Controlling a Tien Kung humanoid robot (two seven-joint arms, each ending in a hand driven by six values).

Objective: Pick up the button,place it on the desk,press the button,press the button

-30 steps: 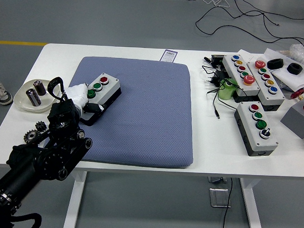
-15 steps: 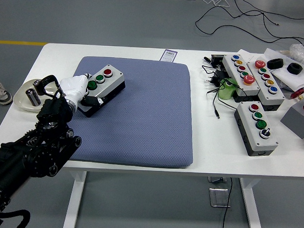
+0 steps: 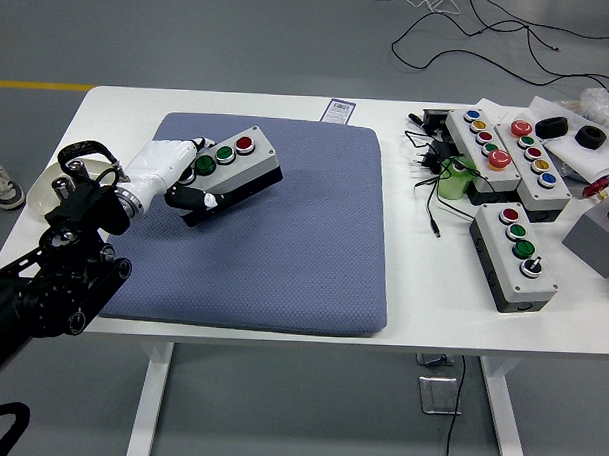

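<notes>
Blue mat (image 3: 284, 247), left hand (image 3: 171, 168) around button box (image 3: 233, 171); other button boxes (image 3: 511, 200) well right.

The left arm (image 3: 53, 279) is black from the picture's lower left corner up to the wrist, built of bulky rounded segments with a matte finish. Near the wrist sit round joint housings with small bright screw heads or bolts set into them. A curved black loop, like a cable or strap, arches over the top of the wrist section. The left robot hand (image 3: 171, 168) differs from the arm: its back is a smooth, glossy white shell. The fingers (image 3: 191, 196) show black segments with white patches at the joints.
</notes>
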